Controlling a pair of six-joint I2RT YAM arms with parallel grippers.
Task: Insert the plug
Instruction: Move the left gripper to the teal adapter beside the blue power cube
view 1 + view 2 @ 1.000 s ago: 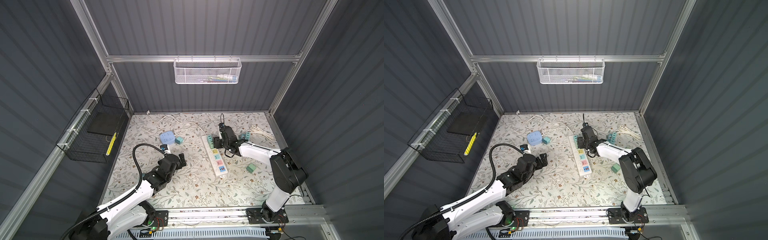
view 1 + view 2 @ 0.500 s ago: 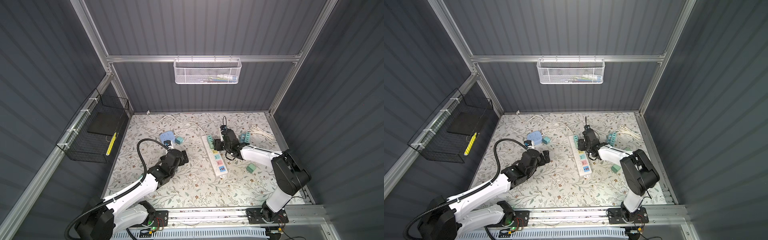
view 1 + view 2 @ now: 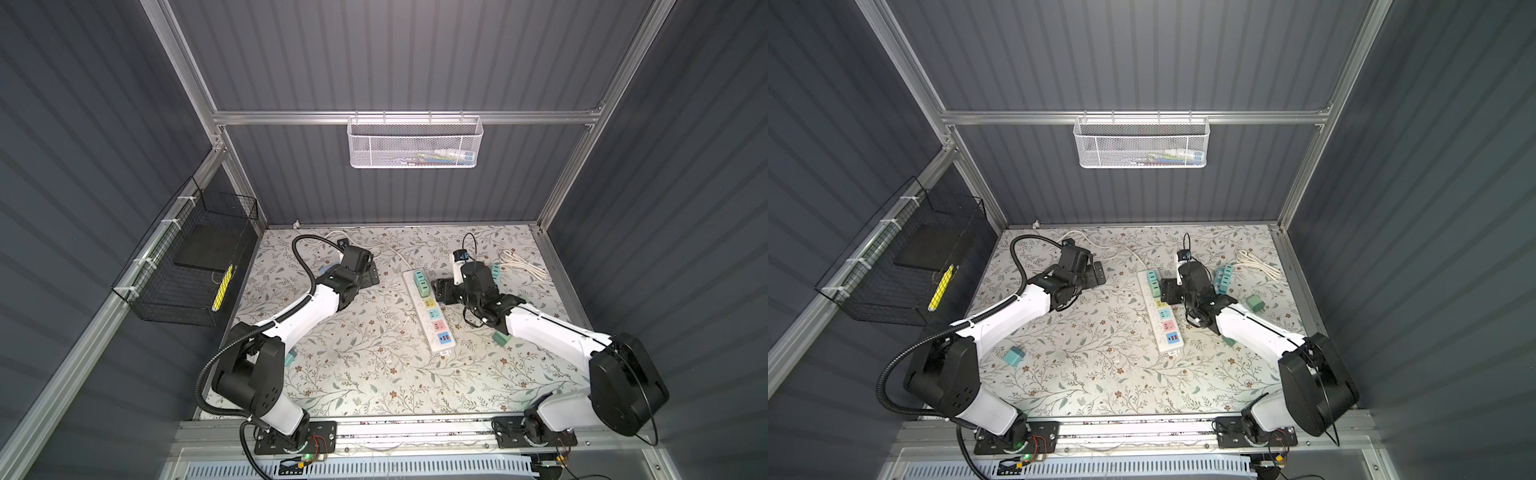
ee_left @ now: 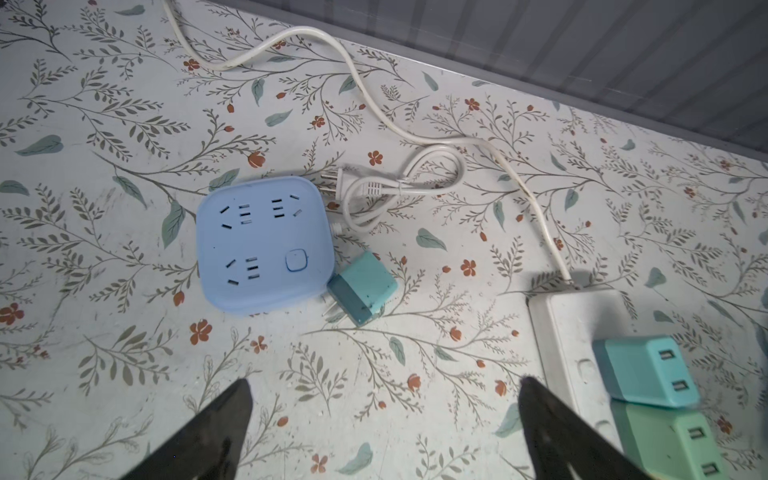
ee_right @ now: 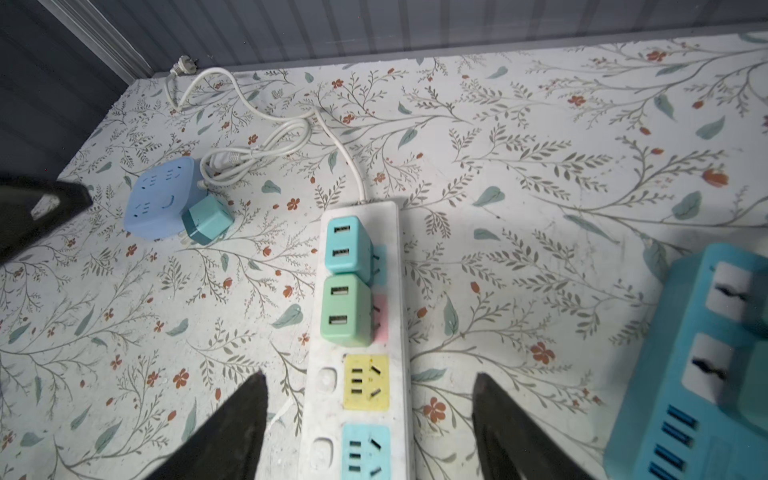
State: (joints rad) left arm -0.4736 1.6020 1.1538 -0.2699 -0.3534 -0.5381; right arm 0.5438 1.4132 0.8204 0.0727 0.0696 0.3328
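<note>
A white power strip (image 3: 441,350) (image 3: 1170,348) (image 5: 395,257) lies mid-table with a blue plug (image 5: 347,245) (image 4: 646,370) and a green plug (image 5: 345,309) (image 4: 669,440) seated in its far sockets. My right gripper (image 5: 370,376) (image 3: 440,291) (image 3: 1169,293) is open, straddling the strip over the bare yellow socket (image 5: 365,382), holding nothing. A loose teal plug (image 4: 361,286) (image 5: 206,220) lies on its side against a blue square socket cube (image 4: 262,245) (image 5: 160,197). My left gripper (image 4: 384,382) (image 3: 368,270) (image 3: 1096,272) hangs open and empty just short of them.
A teal socket block (image 5: 706,365) (image 3: 1223,278) sits close beside the right gripper. More loose plugs (image 3: 1014,356) (image 3: 1254,303) lie on the floral mat. White cables (image 4: 415,183) (image 3: 523,264) trail at the back. Wire baskets (image 3: 187,270) (image 3: 415,141) hang on the walls.
My right gripper's jaws have spread wider and it has risen a little over the strip. The left arm has reached farther back, toward the blue cube.
</note>
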